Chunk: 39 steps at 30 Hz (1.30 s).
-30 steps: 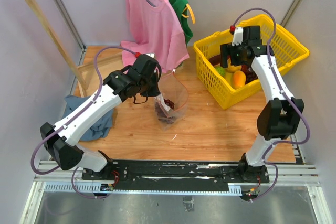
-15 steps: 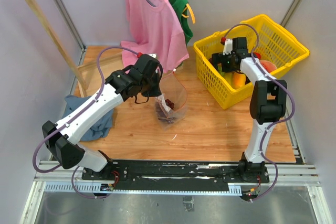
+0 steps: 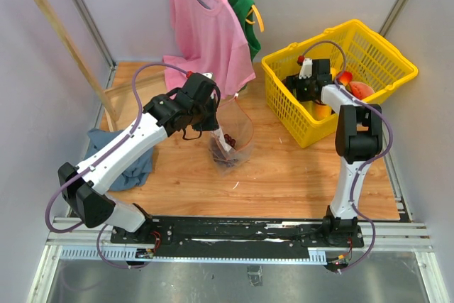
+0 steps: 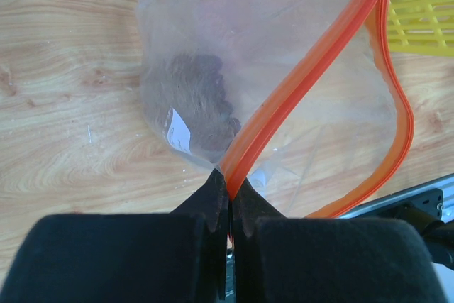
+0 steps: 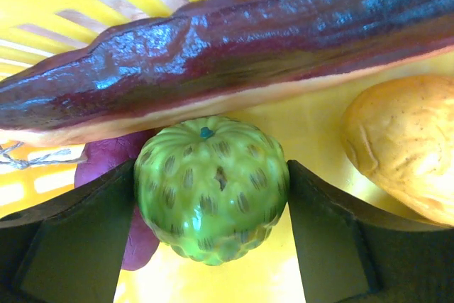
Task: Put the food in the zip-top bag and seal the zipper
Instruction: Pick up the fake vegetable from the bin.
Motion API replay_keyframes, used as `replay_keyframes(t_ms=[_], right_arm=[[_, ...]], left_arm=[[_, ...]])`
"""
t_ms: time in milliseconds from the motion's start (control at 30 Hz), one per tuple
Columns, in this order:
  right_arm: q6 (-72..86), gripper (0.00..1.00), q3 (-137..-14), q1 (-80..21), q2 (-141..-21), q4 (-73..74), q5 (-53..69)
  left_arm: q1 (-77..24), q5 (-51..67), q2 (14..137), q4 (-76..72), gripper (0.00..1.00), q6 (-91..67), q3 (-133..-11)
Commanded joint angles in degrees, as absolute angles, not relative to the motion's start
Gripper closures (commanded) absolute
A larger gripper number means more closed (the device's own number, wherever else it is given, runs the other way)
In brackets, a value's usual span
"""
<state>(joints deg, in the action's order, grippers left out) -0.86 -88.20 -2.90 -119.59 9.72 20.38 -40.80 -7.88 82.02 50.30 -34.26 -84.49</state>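
The zip-top bag (image 3: 234, 136) sits open just left of the yellow basket (image 3: 386, 51), with the left gripper (image 4: 228, 200) clenched on the zipper (image 4: 312, 69) strip. Inside the basket, the right gripper (image 5: 211, 186) straddles a green bumpy fruit (image 5: 211, 204); whether its fingers squeeze it cannot be told. The round, glossy fruit could squirt from a shallow hold, or the dark red vegetable (image 5: 213, 54) touching its top could drag along. An orange-yellow fruit (image 5: 404, 147) crowds one side. The lift must clear the basket wall, and the bag's mouth looks narrow.
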Motion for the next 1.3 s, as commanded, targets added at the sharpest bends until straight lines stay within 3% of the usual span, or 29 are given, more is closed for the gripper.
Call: replay_keyframes(t_ms=[0,100,200,600,833,1267], right_arm=[[0.15,0.38,-86.38,-2.02,-118.35,8.46,22.59],[0.26,0.54,-84.18,-2.02,-115.09,8.47,21.93],[0.12,0.60,-81.92,-2.02,-110.24,8.35,19.65],[0.71,0.79,-76.50,-2.04,-89.71,12.76,7.47],[2.15,0.80,-76.82,-2.55,-76.89,16.54,6.02],[6.11,0.80,-73.92,-10.87,-62.56,18.23,14.62]], left_arm=[[-40.43,-7.38,82.06,48.91,1.00,-33.92,-84.96],[-40.43,-7.53,81.80,48.83,1.00,-34.00,-84.71],[-40.43,-7.34,81.44,48.57,1.00,-33.97,-84.36],[-40.43,-7.83,80.40,47.28,1.00,-34.61,-82.56],[-40.43,-7.39,80.15,46.47,1.00,-35.24,-81.49],[-40.34,-7.67,80.51,45.89,1.00,-36.19,-81.62]])
